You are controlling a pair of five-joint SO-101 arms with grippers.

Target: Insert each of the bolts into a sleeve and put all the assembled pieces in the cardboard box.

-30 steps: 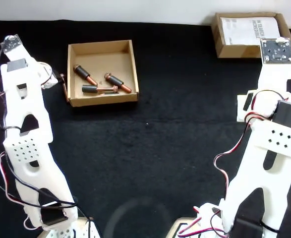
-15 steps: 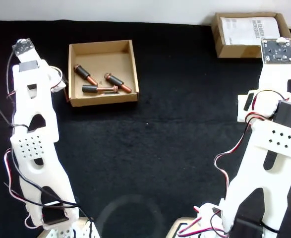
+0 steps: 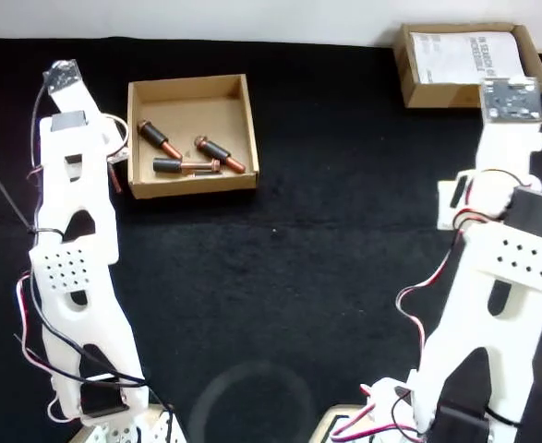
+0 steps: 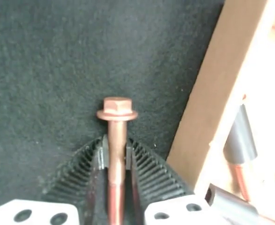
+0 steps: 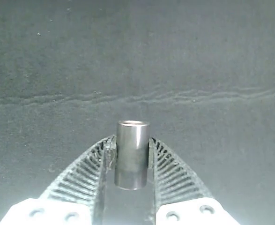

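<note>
L gripper (image 4: 116,143) clamps bolt (image 4: 117,117), R gripper (image 5: 131,143) clamps sleeve (image 5: 132,152); if axes are not in line at mating, bolt may jam or slip.

- The high view looks down from above over the whole table (image 3: 326,231) and the cardboard box (image 3: 192,185).
- The left wrist view faces the table closely, past the left gripper (image 4: 115,150); it shares the box wall with the high view.
- The right wrist view faces the table closely, past the right gripper (image 5: 132,154).
</note>
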